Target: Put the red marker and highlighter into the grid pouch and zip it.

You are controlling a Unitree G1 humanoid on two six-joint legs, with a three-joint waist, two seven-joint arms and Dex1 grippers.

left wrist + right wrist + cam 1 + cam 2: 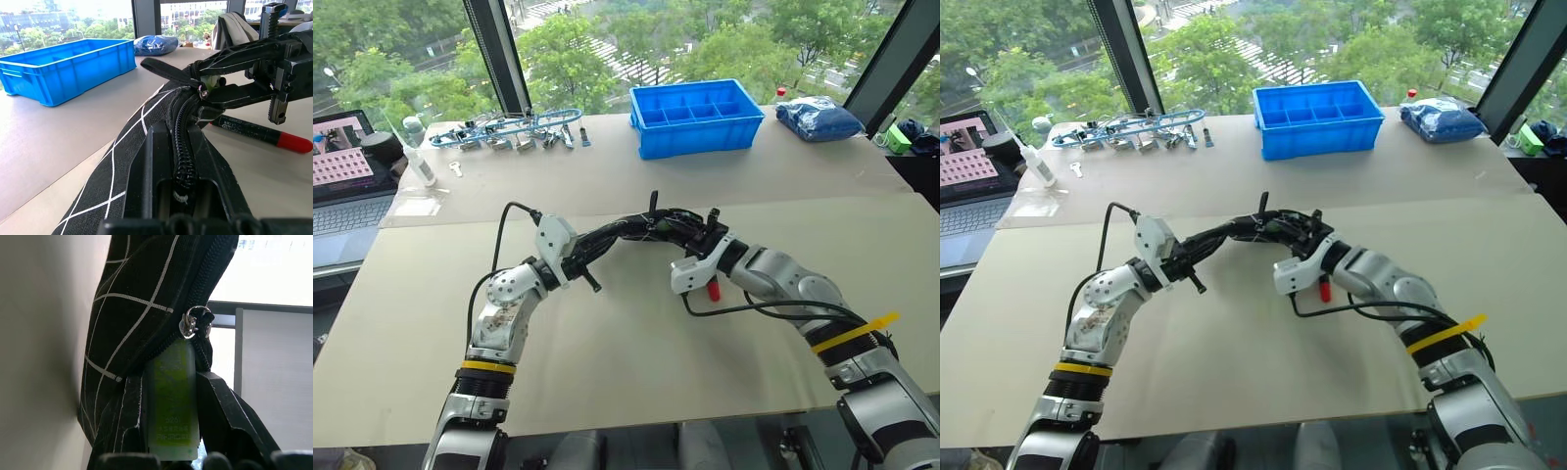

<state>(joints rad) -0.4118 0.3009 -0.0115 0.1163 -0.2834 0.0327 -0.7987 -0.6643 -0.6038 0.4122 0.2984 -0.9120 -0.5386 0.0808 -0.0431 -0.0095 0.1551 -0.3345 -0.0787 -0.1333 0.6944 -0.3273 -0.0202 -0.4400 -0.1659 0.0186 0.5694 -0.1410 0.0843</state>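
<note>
My left gripper (579,262) is shut on one end of the grid pouch (626,233), holding the black pouch with white lines up off the table. The pouch's zipper (182,147) runs away between the left fingers, with its black strap (166,71) at the far end. My right gripper (171,431) is shut on the light-green highlighter (171,396), whose front end is pushed into the pouch's mouth just under the zipper slider (193,323). The red marker (712,290) lies on the table below the right gripper, apart from the pouch.
A blue compartment bin (695,117) stands at the back centre, with a blue bag (818,117) to its right. Metal tools (509,130), a small bottle (416,152) and a laptop (347,176) sit at the back left. The beige table (607,372) lies open in front.
</note>
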